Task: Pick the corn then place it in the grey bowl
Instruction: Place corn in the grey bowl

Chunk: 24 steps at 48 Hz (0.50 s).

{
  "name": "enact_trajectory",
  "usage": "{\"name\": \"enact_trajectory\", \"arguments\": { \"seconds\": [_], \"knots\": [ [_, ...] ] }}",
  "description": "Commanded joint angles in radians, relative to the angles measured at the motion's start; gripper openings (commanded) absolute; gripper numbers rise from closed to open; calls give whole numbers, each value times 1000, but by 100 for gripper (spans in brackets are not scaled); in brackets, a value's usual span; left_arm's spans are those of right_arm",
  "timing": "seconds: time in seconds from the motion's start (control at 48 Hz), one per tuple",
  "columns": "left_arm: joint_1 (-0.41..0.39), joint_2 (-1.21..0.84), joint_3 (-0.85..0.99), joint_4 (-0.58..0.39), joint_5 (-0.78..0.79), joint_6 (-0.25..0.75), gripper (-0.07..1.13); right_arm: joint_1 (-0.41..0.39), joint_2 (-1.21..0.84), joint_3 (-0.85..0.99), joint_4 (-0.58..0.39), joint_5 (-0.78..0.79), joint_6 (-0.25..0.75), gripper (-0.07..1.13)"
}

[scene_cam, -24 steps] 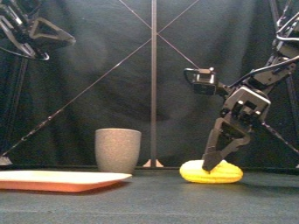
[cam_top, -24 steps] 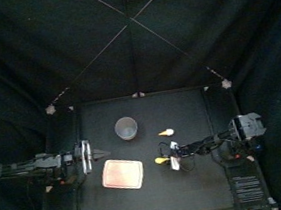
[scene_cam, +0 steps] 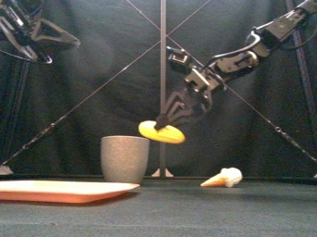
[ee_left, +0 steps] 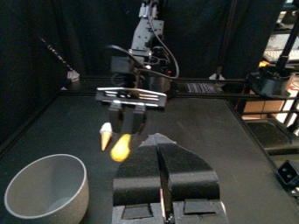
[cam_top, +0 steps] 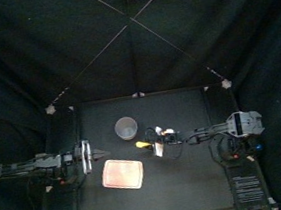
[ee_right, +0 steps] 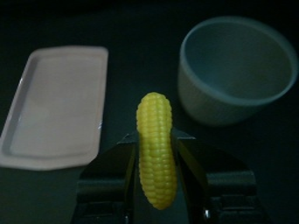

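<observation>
Yellow toy corn (scene_cam: 161, 132): clamped across its middle by the jaws of the right tool (scene_cam: 169, 124). It is held in the air, clear of the surface (scene_cam: 247, 215), and lies slightly tilted.
Position: a little above the rim of the grey bowl (scene_cam: 124, 158), on the right arm's side of it. By the top view it is also nearer the front edge, so it is not yet over the opening.
Grey bowl: upright; seen empty in the right wrist view.
Pink tray (scene_cam: 62, 192): flat and empty, at front left; not needed.
Cone-shaped toy (scene_cam: 224, 177): lying on its side, well apart from the bowl; no part of the task.
Left tool (ee_left: 163, 150): jaws together, nothing held; its arm is parked at the left edge.
Step in hand (judged): pick done, transfer to the bowl pending.
Next move: the corn is to be brought over the bowl's mouth and lowered until one end is inside the rim, then the jaws parted. With a long cob and a narrow mouth, a steeper tilt is likely called for.
</observation>
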Motion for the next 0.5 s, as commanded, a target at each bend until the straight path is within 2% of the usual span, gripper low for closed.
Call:
{"name": "enact_trajectory", "arguments": {
  "seconds": [0.021,0.354,0.5],
  "knots": [
    [2,0,-26,0,-5,2,-3,-44,-20,-117,-28,21,0,48],
    [2,0,-26,0,-5,2,-3,-118,124,-344,-25,43,2,49],
    [2,2,-26,0,-5,0,-3,-137,204,-419,-9,101,3,58]
  ]
}}
